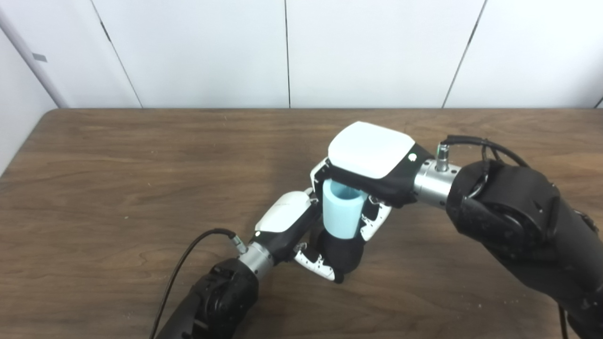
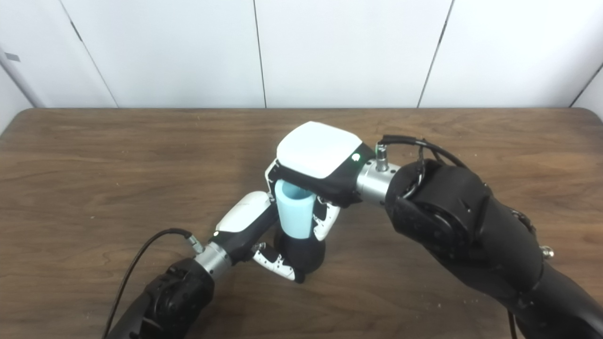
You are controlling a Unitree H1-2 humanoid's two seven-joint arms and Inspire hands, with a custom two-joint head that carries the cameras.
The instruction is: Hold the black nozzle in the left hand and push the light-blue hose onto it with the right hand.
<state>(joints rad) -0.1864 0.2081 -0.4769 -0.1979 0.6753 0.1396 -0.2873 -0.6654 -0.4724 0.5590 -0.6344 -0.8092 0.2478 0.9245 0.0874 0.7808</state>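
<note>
Nozzle, black [image 1: 343,252]: one piece, standing upright near the middle of the wooden table [image 1: 118,179], a little toward the front edge. Lower body only is visible; upper part is covered by the hose. Held around its base by the left hand [image 1: 301,226], whose white-tipped fingers [image 1: 315,266] curl round the front of it.

Hose, light blue [image 1: 341,212]: short, wide tube, upright, open end up, its lower end sitting over the top of the nozzle so the two are in contact. How far it is seated cannot be told. Gripped at its upper part by the right hand [image 1: 370,157], which comes in from the right with its white back plate uppermost; fingers [image 1: 374,221] hang down the far-right side of the tube.

Markings: no brand, label or readable writing on nozzle, hose, hands or table. A small green light [image 2: 355,157] shows on the right hand near the wrist; in the left eye view the same spot reads paler.

Cables: black lead [image 1: 188,263] into the left wrist; black lead [image 1: 471,141] looped at the right wrist.

View differences: the right eye view shows the table's rounded far right corner [image 2: 586,110]; the left eye view shows the far left corner [image 1: 47,113] and a small grey tab on the wall panel [image 1: 39,57] more fully inside the frame.

Backdrop: plain white wall panels [image 1: 367,52] with dark seams.
</note>
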